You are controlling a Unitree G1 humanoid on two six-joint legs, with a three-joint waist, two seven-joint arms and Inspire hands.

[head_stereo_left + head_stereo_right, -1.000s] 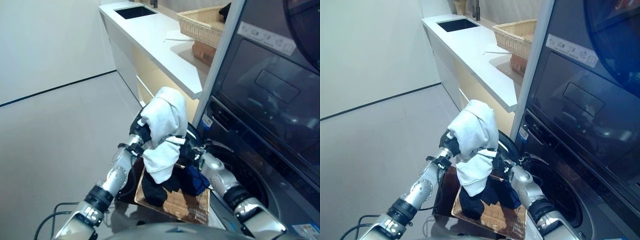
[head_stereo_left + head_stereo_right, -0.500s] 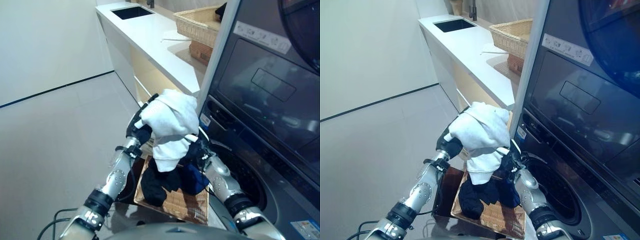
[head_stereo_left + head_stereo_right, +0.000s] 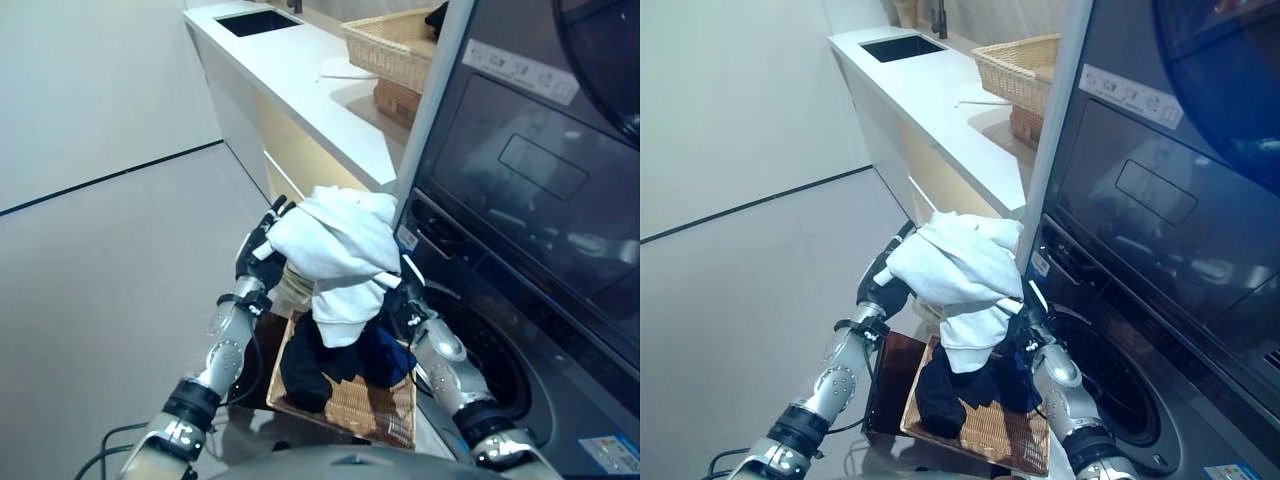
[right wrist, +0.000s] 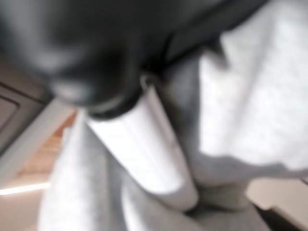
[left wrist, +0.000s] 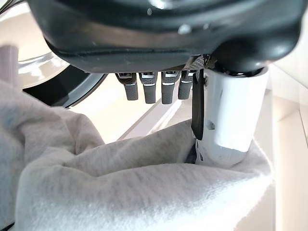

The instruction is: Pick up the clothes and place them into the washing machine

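1. The white garment (image 3: 338,250) is bunched and lifted between both hands, in front of the washing machine (image 3: 520,230) and above the flat wicker basket (image 3: 350,400). Its loose end hangs down toward the dark clothes (image 3: 335,365) left in that basket.
2. The left hand (image 3: 258,255) is at the bundle's outer side. Its wrist view shows cloth draped across it, with the thumb against the fabric and the fingers relaxed beyond it, so it looks to be carrying the bundle, not clenched on it.
3. The right hand (image 3: 405,305) is at the bundle's right side, beside the drum opening (image 3: 480,365). Cloth covers its fingers, so I cannot tell their state.
4. Holding the bundle from both sides probably stops it unrolling on its way to the drum.
5. Behind, a white bench (image 3: 300,80) carries a woven basket (image 3: 390,45) and ends in a sink (image 3: 255,20).
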